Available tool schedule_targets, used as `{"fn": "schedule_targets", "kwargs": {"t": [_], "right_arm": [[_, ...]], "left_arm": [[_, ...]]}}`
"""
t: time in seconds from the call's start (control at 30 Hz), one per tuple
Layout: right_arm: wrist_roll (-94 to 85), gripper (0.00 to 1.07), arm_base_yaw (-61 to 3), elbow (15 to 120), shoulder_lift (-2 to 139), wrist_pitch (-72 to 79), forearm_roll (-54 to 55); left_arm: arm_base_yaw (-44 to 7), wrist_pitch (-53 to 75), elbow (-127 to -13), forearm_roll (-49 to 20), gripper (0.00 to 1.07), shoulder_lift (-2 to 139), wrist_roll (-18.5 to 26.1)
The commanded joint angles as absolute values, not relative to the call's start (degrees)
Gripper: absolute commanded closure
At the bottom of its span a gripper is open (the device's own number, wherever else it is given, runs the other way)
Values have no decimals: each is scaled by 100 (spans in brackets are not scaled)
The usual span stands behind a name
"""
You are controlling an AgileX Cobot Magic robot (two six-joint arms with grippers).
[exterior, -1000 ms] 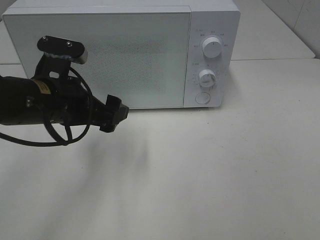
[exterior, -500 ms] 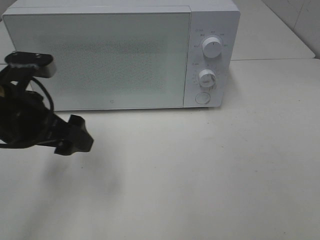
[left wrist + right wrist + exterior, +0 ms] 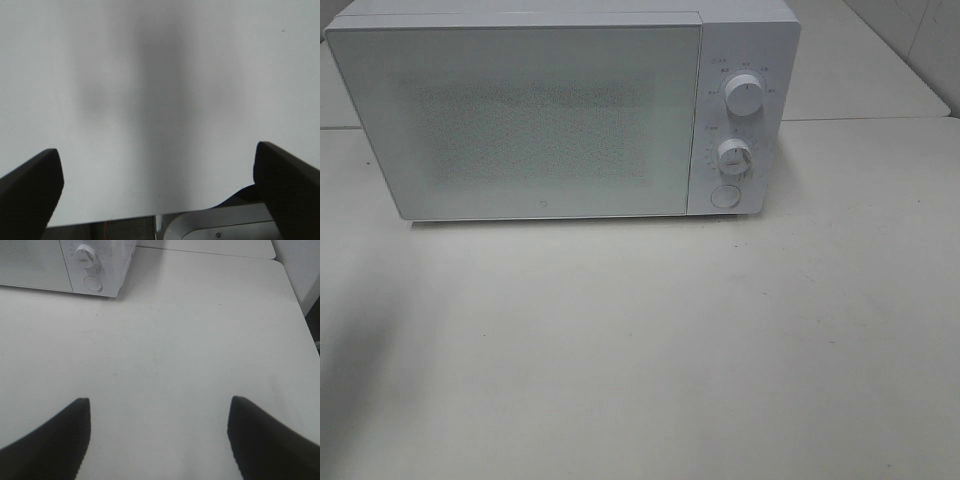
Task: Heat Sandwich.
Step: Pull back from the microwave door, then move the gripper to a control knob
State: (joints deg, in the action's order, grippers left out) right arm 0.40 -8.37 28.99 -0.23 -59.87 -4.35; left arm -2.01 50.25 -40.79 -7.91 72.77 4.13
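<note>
End effectors [image 3: 157, 152] [image 3: 160, 401] two, microwave [image 3: 540, 120] one.

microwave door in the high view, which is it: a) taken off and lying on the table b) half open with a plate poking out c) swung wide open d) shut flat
d, the microwave shows its door flat and flush beside the control panel, with no gap into the inside.
</note>
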Motion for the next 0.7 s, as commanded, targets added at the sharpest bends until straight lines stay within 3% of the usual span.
{"fn": "schedule_targets", "kwargs": {"t": [0.03,0.43,0.7], "right_arm": [[34,33,-802,2893,-172,-5919,-418],[34,33,-802,2893,-172,-5919,-418],[34,33,-802,2893,-172,-5919,-418]], "left_arm": [[332,5523,-4091,-796,8,6904,367],[550,6612,-4091,-561,8,5265,372],[550,6589,-3862,-258,8,3163,390]]}}
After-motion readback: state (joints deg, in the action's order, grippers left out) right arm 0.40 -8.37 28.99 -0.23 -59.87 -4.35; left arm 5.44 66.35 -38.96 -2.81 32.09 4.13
